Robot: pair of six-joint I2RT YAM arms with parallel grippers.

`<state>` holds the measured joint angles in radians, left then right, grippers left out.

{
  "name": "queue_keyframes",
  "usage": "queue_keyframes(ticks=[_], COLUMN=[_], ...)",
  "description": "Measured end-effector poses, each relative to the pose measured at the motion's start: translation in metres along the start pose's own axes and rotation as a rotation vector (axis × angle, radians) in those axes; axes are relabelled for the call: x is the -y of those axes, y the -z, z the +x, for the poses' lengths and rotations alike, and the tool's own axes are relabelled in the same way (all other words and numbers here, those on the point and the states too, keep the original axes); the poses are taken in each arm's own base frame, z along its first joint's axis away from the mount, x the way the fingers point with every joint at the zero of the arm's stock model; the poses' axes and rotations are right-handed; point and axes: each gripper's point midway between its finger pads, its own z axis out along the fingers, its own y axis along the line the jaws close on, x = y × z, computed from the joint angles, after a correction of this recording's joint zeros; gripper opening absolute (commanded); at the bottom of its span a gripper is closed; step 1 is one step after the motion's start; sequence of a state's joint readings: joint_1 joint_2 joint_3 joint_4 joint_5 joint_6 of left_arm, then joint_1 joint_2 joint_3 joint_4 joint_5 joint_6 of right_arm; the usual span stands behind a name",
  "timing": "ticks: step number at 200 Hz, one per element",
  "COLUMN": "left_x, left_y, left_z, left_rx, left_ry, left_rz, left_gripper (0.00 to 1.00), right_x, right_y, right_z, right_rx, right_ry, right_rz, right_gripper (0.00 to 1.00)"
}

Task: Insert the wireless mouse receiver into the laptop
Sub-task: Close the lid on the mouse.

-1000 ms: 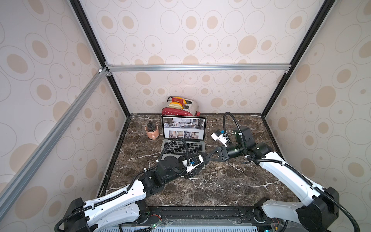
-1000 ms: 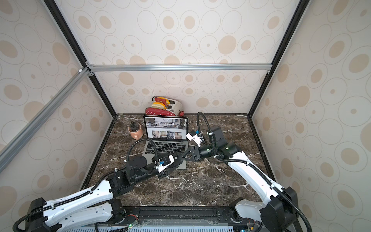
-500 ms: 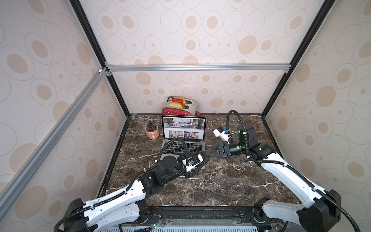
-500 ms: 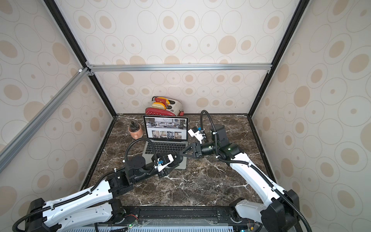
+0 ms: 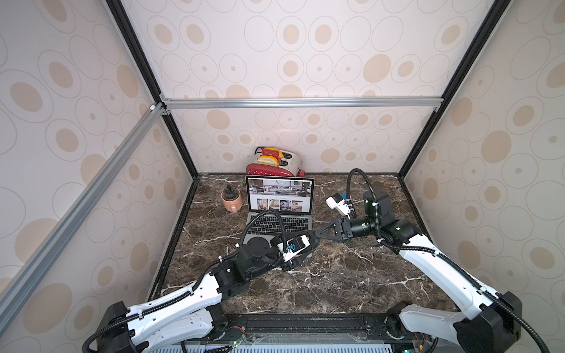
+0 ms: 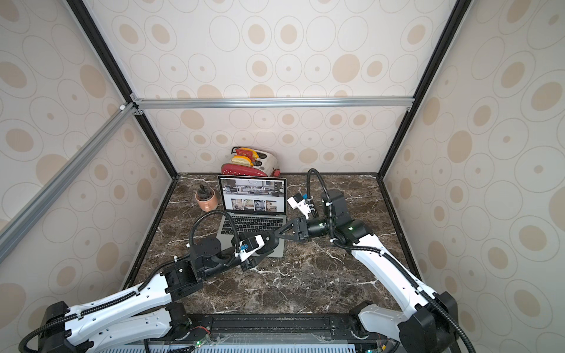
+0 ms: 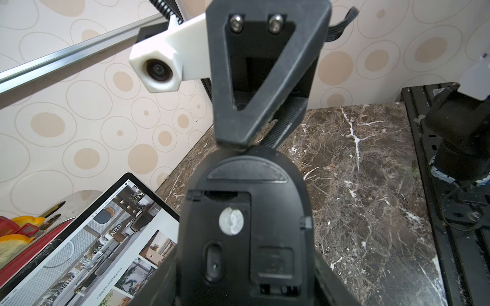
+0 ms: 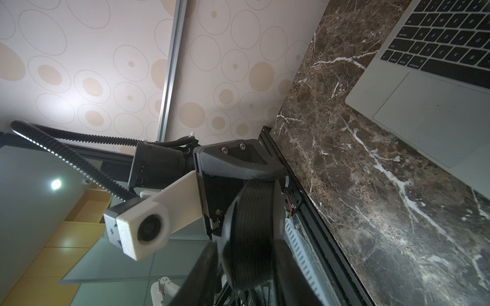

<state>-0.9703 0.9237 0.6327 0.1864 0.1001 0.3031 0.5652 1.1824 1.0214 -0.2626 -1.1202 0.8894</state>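
**Handover above the laptop.** An open laptop [image 5: 290, 223] stands at the back centre of the bench [image 5: 351, 275]. The left end effector [image 7: 246, 254] is clamped on an upturned black mouse [image 7: 246, 185], held above the laptop's near right corner. The right end effector [image 5: 318, 236] sits narrow about the mouse's far end; whether it pinches anything cannot be told.

The receiver cannot be made out. It is probably stowed in the mouse's underside, where a small recess [image 7: 275, 261] shows. Such a part is likely light, stiff and smooth, and apt to slip or twist. It is best taken squarely by its plastic cap, with the metal plug left free.

Hidden: the laptop's side ports, the part of its deck under the left arm, and the mouse's top.
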Motion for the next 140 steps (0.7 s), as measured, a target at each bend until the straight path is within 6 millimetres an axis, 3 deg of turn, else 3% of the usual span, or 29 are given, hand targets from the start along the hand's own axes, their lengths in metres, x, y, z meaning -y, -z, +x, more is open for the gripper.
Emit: queue_keyframes(ticks=[140], left_x=[0.004], left_y=[0.0], left_z=[0.011], left_rx=[-0.045], left_ry=[0.001], left_rz=[0.016], left_gripper=[0.0], right_x=[0.011], right_y=[-0.008], right_z=[0.005], right_rx=[0.012], right_ry=[0.02], right_rz=[0.045], right_gripper=[0.31])
